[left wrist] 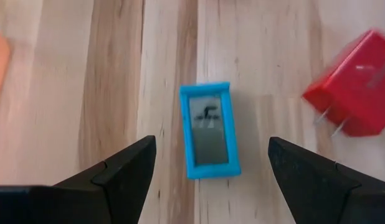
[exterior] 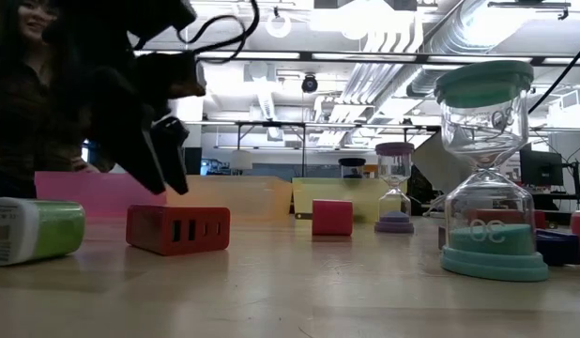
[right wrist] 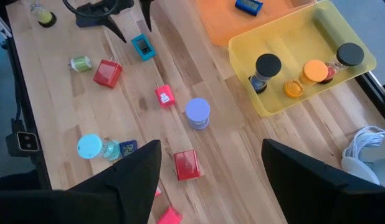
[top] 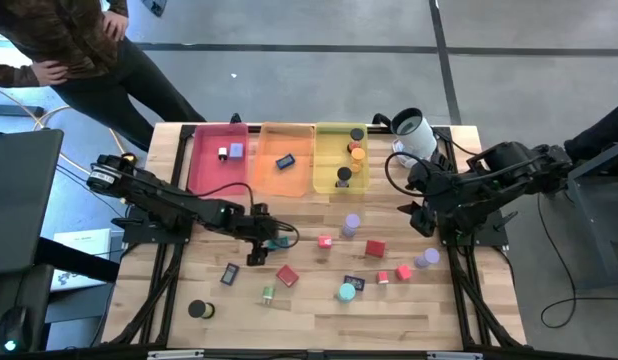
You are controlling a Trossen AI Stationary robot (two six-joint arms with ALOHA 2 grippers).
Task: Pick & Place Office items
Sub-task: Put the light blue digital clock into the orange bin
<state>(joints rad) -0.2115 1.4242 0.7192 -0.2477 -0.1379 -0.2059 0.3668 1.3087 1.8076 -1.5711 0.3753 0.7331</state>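
Fingers of the left end effector point(left wrist: 208, 171) stand spread above a small blue-framed timer point(left wrist: 209, 130) lying flat on the wooden counter point(top: 309, 310), untouched, with a red charger block point(left wrist: 357, 90) nearby. The right end effector point(right wrist: 211, 180) (also spread, holding nothing) hovers near the yellow tray point(top: 329, 160).
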